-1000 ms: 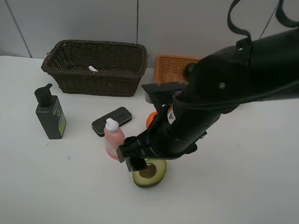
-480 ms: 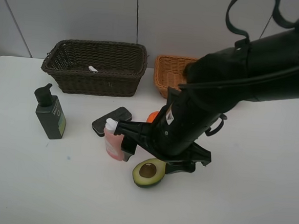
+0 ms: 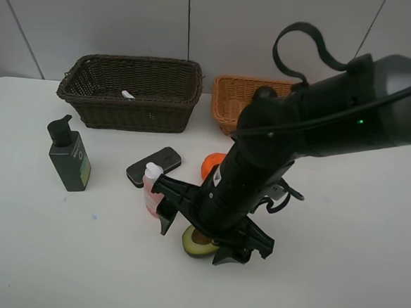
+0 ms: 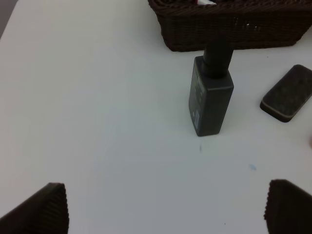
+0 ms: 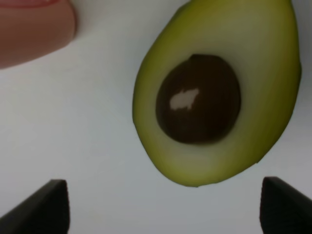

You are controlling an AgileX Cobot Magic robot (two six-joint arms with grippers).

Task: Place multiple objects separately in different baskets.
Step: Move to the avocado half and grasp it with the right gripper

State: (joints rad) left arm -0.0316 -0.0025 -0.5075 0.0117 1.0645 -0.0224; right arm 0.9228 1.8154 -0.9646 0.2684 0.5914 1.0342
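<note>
On the white table stand one dark green pump bottle (image 3: 68,157), one dark brown basket (image 3: 131,113) holding one white marker (image 3: 128,94), one black flat device (image 3: 154,166), one pink bottle (image 3: 149,189), one orange (image 3: 210,165) and one light basket (image 3: 226,110). That makes two baskets and two bottles.

The halved avocado (image 5: 219,92) lies beside the pink bottle, and the right wrist view and the view from above show its pit. The right gripper (image 5: 165,207) is right at it, jaws wide apart. The left gripper (image 4: 163,209), unseen from above, gapes wide near the pump bottle.

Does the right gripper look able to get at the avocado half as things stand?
Probably yes. The right gripper is open right above the avocado half, with nothing over it; the pink bottle is close beside it.
</note>
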